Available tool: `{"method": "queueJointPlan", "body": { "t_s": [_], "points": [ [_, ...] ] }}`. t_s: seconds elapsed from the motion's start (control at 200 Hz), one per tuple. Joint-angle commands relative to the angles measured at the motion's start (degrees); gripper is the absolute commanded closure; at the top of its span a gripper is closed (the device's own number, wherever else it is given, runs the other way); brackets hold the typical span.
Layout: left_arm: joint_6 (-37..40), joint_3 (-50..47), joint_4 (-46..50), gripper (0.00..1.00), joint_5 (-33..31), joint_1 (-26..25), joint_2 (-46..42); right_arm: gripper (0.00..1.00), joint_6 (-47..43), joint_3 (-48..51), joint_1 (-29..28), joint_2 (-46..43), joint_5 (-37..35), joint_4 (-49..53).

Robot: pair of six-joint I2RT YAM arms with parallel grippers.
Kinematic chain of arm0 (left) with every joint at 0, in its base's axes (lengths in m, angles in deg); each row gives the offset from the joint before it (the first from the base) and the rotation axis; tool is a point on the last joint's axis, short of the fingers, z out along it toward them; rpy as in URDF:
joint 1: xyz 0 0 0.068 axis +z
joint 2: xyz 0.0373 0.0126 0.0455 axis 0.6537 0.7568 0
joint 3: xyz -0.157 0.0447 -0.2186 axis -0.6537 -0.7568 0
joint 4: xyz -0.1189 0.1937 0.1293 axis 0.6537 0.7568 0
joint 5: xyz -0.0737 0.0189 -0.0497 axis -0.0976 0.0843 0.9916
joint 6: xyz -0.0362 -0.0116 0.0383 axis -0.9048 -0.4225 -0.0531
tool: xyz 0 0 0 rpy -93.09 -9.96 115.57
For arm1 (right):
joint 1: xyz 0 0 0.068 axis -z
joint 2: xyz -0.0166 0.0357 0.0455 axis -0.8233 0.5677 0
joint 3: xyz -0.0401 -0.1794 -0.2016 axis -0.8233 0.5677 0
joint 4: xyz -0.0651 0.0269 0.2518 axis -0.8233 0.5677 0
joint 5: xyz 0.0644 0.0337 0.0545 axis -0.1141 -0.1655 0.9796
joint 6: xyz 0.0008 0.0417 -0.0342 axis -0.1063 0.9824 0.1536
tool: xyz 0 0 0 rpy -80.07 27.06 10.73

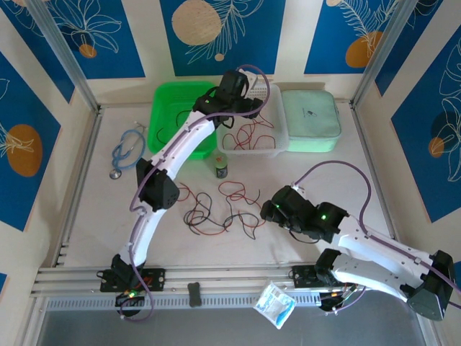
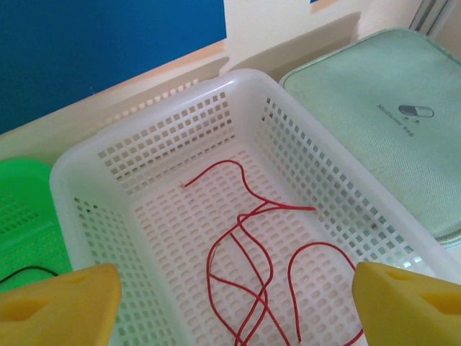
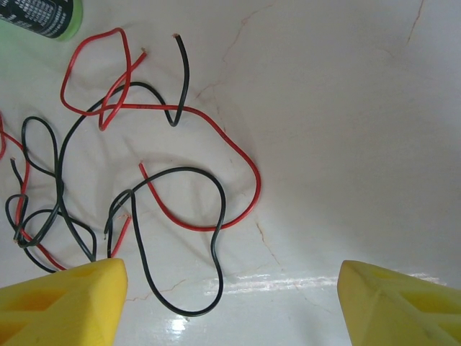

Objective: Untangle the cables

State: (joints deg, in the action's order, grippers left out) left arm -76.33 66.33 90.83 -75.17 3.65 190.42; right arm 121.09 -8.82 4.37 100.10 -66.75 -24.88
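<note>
cables (image 2: 277,207) of red lie in the white basket (image 2: 180,130), between and just ahead of the left gripper's (image 2: 230,310) released, empty fingers. a red-and-black tangle (image 3: 180,170) sprawls on the table (image 3: 346,108) ahead of the right gripper's (image 3: 230,303) spread, empty fingers.

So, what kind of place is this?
Probably a robot test cell, not a home: aluminium frame rails, blue printed wall panels, and a white table between them.
</note>
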Motion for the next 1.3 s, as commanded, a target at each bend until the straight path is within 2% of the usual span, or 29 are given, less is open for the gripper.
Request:
{"method": "queueJointPlan", "body": {
  "t_s": [0.0,0.15,0.315,0.405,0.525,0.625,0.815,1.045,1.18,1.296],
  "points": [
    [-0.22,-2.31,3.16,0.16,-1.99,-0.36,-7.34,0.23,-0.56,-2.22,-0.24,2.43,1.35,-1.12],
    [-2.36,-14.4,2.63,0.16,-3.56,-0.32,-17.36,0.25,-1.04,-3.35,-0.14,8.55,2.2,-4.73],
    [-4.75,-30.81,-0.89,0.16,-3.81,-0.36,-29.32,0.26,-2.9,-5.26,1.22,14.48,-0.85,-10.81],
    [-5.99,-38.25,-2.55,0.16,-2.59,-0.36,-34.93,0.28,-4.67,-5.39,4.08,17.05,-0.48,-16.09],
    [-7.18,-45.99,-3.97,0.16,-1.78,-0.36,-40.47,0.32,-5.96,-6.15,9.08,21.89,3.4,-20.76],
    [-7.39,-50.38,-4.77,0.17,-1.16,-0.35,-44.06,0.34,-6.65,-7.8,10.99,26.09,4.87,-21.12],
    [-7.73,-54.7,-5.07,0.18,-1.23,-0.36,-49.29,0.4,-7.08,-9.39,11.06,32.77,6.59,-23.0],
    [-8.27,-57.92,-5.76,0.18,-0.87,-0.29,-53.67,0.5,-7.05,-9.8,10.97,37.32,4.91,-23.88],
    [-8.5,-59.21,-5.67,0.18,-0.54,-0.36,-55.27,0.64,-7.76,-9.97,11.06,38.62,3.48,-24.41],
    [-8.7,-60.43,-6.0,0.19,0.12,-0.3,-56.75,0.87,-8.33,-10.61,10.98,38.75,3.54,-24.35]
  ]
}}
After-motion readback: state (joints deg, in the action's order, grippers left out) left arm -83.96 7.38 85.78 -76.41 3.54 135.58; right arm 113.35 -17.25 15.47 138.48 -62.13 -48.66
